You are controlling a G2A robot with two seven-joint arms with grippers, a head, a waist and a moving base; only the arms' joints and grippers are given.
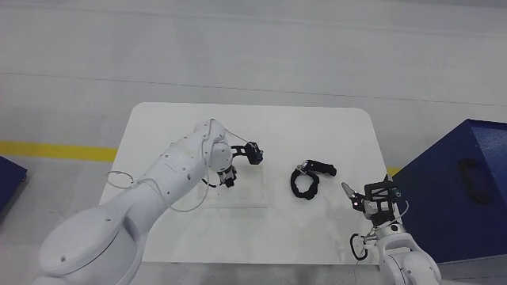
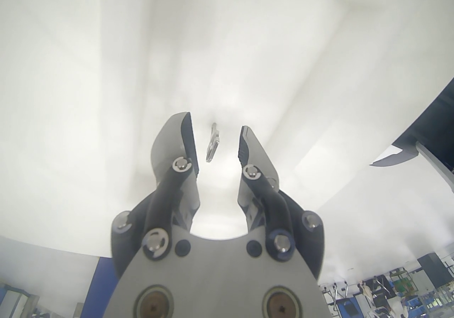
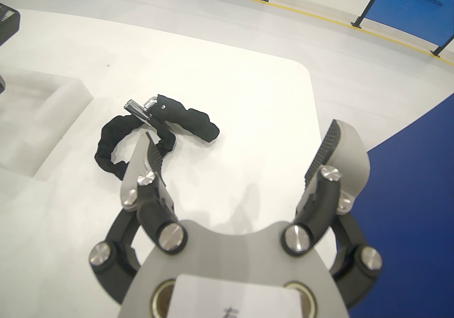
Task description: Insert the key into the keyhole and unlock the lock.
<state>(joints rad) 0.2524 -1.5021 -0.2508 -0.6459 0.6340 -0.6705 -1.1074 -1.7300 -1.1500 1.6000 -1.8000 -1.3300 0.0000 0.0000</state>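
The key (image 2: 213,142) sits in the gap between the two fingers of the left claw (image 2: 215,125), which stand apart. As far as the left wrist view shows, it touches neither pad. It rests against a pale white surface just beyond the fingertips.

In the top view the left claw (image 1: 229,177) is left of the frame's centre, over a shallow white tray (image 1: 253,195) on the desk (image 1: 333,127). The lock (image 1: 305,182) lies on the bare desk just right of centre, between the two claws and touching neither. The right claw (image 1: 369,190) is at the lower right, near the desk's edge, its fingers spread wide with nothing in them.

The key is small, flat and silvery. The lock is a chain in a black fabric sleeve, curled into a loose loop, with a shiny metal lock body (image 3: 136,109) at one end.

The key is seen nearly edge-on and blurred, so its teeth cannot be made out. In the right wrist view one finger of the right claw covers part of the loop, and the keyhole cannot be made out.
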